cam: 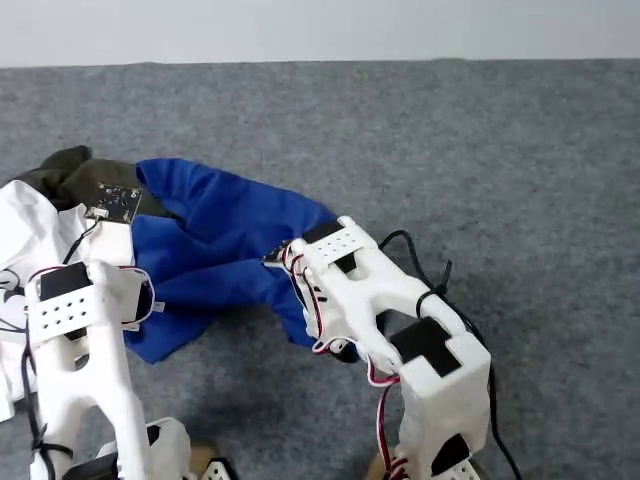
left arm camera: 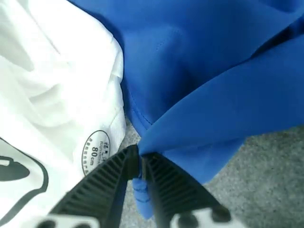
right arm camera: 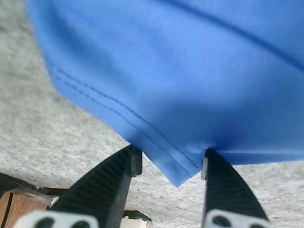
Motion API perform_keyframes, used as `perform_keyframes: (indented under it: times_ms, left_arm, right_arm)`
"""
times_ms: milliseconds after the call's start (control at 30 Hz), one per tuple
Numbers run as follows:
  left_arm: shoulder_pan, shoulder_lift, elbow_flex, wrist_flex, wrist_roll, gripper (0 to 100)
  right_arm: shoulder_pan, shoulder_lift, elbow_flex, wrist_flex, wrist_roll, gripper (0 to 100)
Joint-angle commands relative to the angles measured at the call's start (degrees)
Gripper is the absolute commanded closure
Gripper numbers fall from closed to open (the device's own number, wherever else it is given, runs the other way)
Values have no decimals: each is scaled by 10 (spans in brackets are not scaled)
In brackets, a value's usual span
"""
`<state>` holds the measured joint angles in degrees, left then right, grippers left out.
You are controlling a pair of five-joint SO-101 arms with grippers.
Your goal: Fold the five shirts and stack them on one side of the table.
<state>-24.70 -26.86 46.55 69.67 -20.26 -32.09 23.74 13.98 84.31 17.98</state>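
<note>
Your left fingers (left arm camera: 109, 179) are pinched tight on a fold at the edge of the blue shirt (cam: 235, 245). Your right fingers (right arm camera: 114, 183) stand wide apart, straddling a hem corner of the blue shirt without gripping it. The blue shirt lies crumpled on the grey worktop (cam: 500, 150). A white shirt (cam: 30, 235) touches it beside the left fingers, and a dark shirt (cam: 60, 172) lies against it too.

The spread shirt (cam: 230, 250) lies right of heaped shirts (cam: 35, 225)

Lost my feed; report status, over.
Left gripper shut on blue shirt. Right gripper open astride its hem. Shirt rumpled, unfolded. White shirt lies alongside.
</note>
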Motion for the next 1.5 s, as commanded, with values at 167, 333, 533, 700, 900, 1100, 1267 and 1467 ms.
perform_keyframes:
  times_ms: [167, 333, 533, 700, 900, 1100, 1267, 1467]
  left_arm:
    - [-4, -12, -2, -10, 0, 995]
    - [-4, -12, -6, -10, 0, 995]
    - [-1, -13, -27, -2, 2, 995]
    - [9, -14, -141, 66, 4, 995]
    - [93, -14, -327, 139, 4, 995]
    - [164, -12, -500, 122, 3, 995]
    - [168, -13, -619, 78, -1, 995]
    - [171, -13, -736, 84, -1, 995]
  right_arm:
    - [52, 68, -87, 22, 5, 970]
    - [59, 44, -128, 49, 7, 987]
    - [80, -9, -185, 102, 7, 987]
    - [123, -80, -258, 158, 7, 988]
    - [175, -191, -376, 171, 54, 988]
    - [211, -283, -492, 167, 59, 988]
    - [240, -341, -600, 166, 59, 988]
    - [280, -400, -717, 166, 91, 989]
